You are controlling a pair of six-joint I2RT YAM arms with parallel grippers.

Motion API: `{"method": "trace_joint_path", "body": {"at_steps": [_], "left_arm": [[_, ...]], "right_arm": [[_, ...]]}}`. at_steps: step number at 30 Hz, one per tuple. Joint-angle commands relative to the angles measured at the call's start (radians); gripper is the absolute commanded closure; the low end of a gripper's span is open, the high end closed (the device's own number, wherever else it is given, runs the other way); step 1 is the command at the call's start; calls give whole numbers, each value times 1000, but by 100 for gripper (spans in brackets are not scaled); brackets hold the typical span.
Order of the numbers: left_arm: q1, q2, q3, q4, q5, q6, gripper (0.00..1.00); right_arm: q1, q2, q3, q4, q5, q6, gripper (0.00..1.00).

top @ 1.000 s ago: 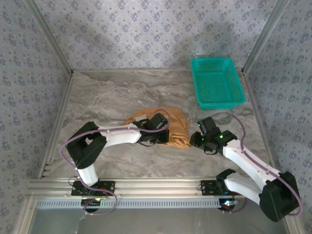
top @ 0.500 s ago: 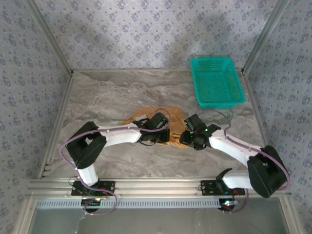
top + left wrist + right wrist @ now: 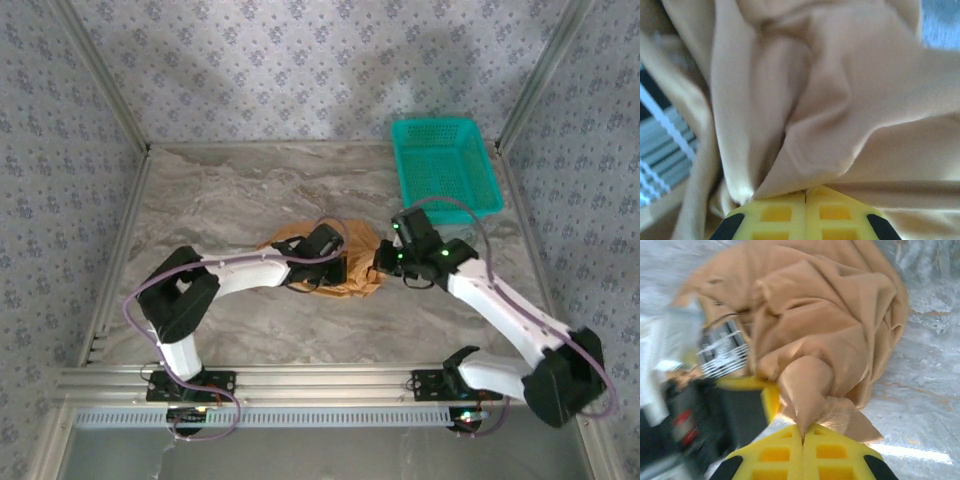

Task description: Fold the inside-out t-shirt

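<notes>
The inside-out t-shirt (image 3: 352, 262) is a crumpled tan-orange heap in the middle of the marble table. My left gripper (image 3: 330, 270) presses into its left side, and its yellow jaws (image 3: 806, 192) are shut on a fold of the t-shirt (image 3: 840, 100). My right gripper (image 3: 383, 262) sits at the heap's right edge. Its yellow jaws (image 3: 802, 432) are shut on a pinched point of the t-shirt (image 3: 820, 330). The left gripper's yellow finger and black body (image 3: 735, 410) show close beside that pinch.
A teal basket (image 3: 445, 168) stands at the back right of the table (image 3: 220, 200). Patterned walls and metal rails enclose the table on three sides. The arm bases sit on the rail at the near edge.
My right arm swung left to the shirt's right edge, shut its jaws on the fabric and lifted slightly. The left arm stayed gripping the shirt, which bunched a little smaller.
</notes>
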Motion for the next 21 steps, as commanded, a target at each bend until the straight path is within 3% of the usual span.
{"method": "trace_joint_path", "body": {"at_steps": [1,5,11,15,17,21], "left_arm": [[32,40,60,6,10,31,100],[36,47,93,10,19,33,100],[34,10,98,-16,11,31,100],[41,-110,70,-131,-134,71,59],[59,-190,34,-198,-221,94,47],[169,-340,-97,-271,-261,122,40]], "right_arm": [[-96,-125,-71,63,-229,-35,100],[-254,-139,-148,95,-320,-50,100],[-350,16,-181,81,-179,-69,100],[-386,51,-154,57,-106,-62,100],[-394,20,-134,43,-87,-63,100],[-407,-45,-84,-1,-83,-69,100]]}}
